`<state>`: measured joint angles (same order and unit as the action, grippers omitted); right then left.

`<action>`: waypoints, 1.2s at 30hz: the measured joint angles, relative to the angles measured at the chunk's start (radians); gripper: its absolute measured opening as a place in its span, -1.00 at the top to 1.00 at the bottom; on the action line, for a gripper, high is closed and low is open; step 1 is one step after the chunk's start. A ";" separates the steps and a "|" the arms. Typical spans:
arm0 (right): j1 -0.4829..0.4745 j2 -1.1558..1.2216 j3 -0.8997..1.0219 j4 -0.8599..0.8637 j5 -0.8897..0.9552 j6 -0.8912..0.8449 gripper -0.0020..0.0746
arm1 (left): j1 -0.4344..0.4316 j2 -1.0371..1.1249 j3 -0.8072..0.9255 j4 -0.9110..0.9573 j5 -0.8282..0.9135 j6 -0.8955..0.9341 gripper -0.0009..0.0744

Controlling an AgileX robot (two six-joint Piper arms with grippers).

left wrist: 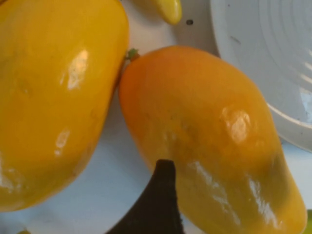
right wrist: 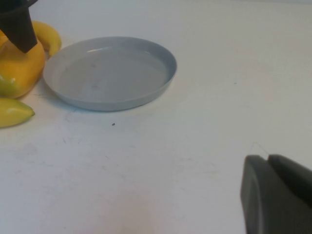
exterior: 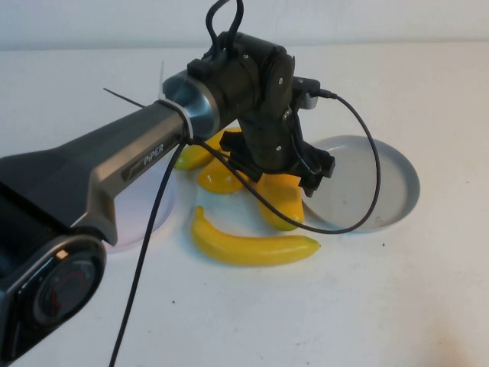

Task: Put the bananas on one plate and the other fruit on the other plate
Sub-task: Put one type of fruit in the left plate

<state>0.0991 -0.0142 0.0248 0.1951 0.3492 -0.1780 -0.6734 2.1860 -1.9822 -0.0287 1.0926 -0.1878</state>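
The left gripper (exterior: 286,177) hovers low over the fruit cluster, directly above one mango-like fruit (left wrist: 204,141) whose long axis runs from near the second mango (left wrist: 53,97) toward the grey plate (exterior: 382,183); its fingers stand fully open. A banana (exterior: 252,246) lies just nearer the robot. The right gripper (right wrist: 278,195) waits well away from the fruit, shut on nothing, so the left arm is plainly nearer.
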 joint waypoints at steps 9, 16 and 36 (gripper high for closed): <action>0.000 0.000 0.000 0.000 0.000 0.000 0.99 | 0.000 0.022 -0.002 0.015 -0.003 -0.008 -0.80; 0.000 0.000 0.000 0.000 0.000 0.000 0.99 | 0.000 0.043 -0.004 0.068 0.003 -0.029 -0.80; 0.000 0.000 0.000 0.000 0.000 0.000 0.99 | 0.000 0.081 -0.004 0.098 -0.011 -0.003 -0.80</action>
<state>0.0991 -0.0142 0.0248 0.1951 0.3492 -0.1780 -0.6734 2.2668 -1.9860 0.0697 1.0819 -0.1909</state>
